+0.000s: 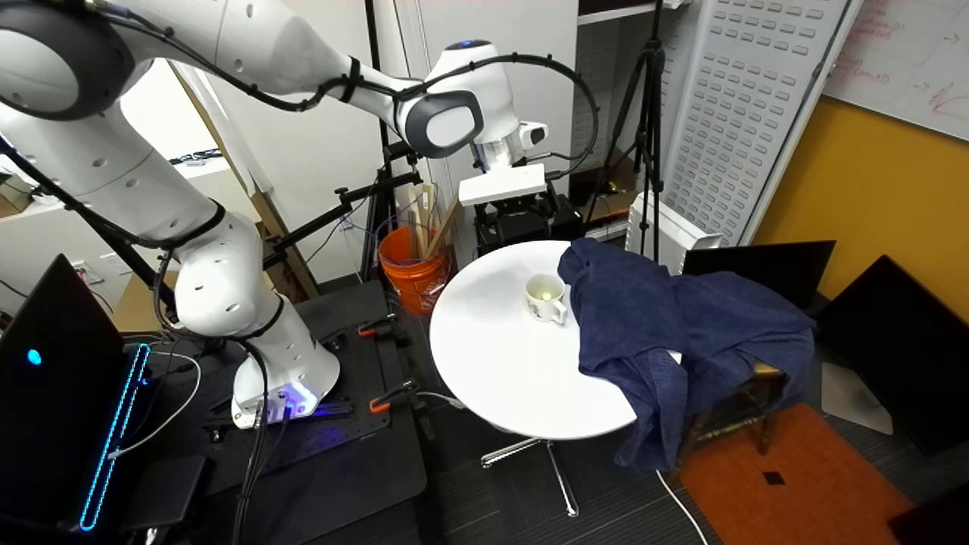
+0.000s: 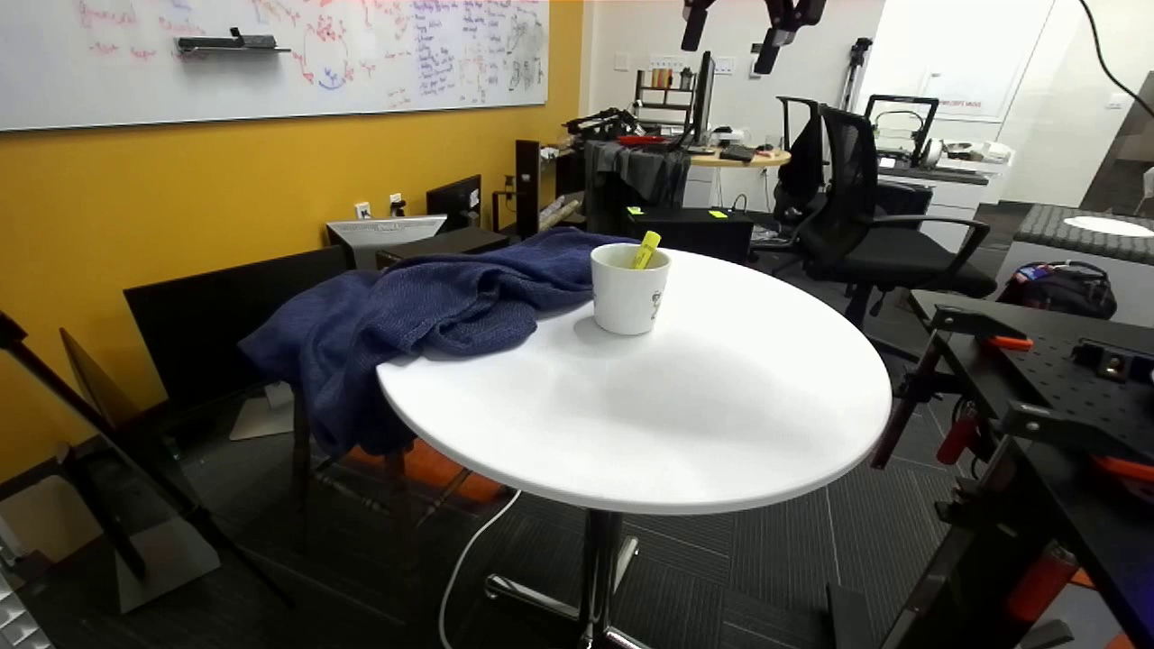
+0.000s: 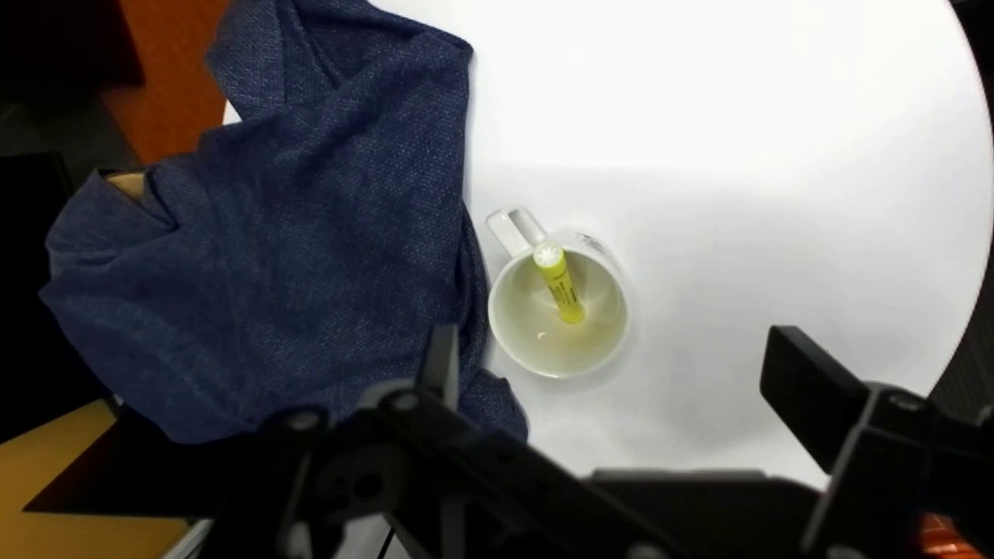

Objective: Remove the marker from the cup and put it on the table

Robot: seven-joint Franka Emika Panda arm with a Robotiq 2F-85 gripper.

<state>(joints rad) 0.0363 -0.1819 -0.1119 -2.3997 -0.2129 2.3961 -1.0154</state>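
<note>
While the marker (image 3: 561, 286) stands in the cup (image 2: 624, 299), log your removal as not begun. In the wrist view you have it tilted: foot near the middle of the cup's floor, upper end across the rim at about 12 o'clock, just beside the cup's handle (image 3: 509, 231) at 11. Its yellow end also shows above the rim in an exterior view. The cup is upright on the table (image 2: 685, 406), with the blue cloth (image 3: 342, 256) just beside it at 9 o'clock in the wrist view; contact between the two is unclear. Your gripper (image 3: 612, 340) hangs well above the table, its fingers (image 3: 811, 388) spread wide and holding nothing, one tip toward 8 o'clock of the cup, the other between 3 and 4. Status, judged from this: no handling step done; the fingers are merely parted and ready over the scene. Left, likely in order: descend, centre on the marker's upper end, pinch, draw it up along its tilt until the foot clears the rim, carry it to the table (3 o'clock of the cup looks suitable), lay it down, let go. Watch the handle: a fingertip could catch there, and the cup might tip before the marker comes free.
</note>
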